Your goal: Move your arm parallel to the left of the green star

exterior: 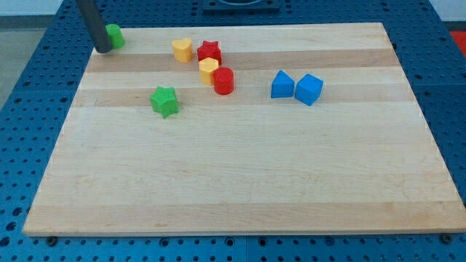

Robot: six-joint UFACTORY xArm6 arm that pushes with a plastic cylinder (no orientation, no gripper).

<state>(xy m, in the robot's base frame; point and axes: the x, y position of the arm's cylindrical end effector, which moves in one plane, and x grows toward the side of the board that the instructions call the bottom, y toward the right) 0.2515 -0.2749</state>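
Note:
The green star point(164, 100) lies on the wooden board point(240, 182), left of centre in the upper half. My tip point(103, 50) rests at the board's top left corner, up and to the left of the star and well apart from it. A green round block point(114, 35) sits right beside the tip, just to its right and partly behind the rod.
A yellow block point(183, 49) and a red star point(210, 52) sit near the top. A second yellow block point(208, 70) touches a red cylinder point(223, 81). A blue triangular block point(282, 85) and a blue cube point(309, 89) sit together at the right.

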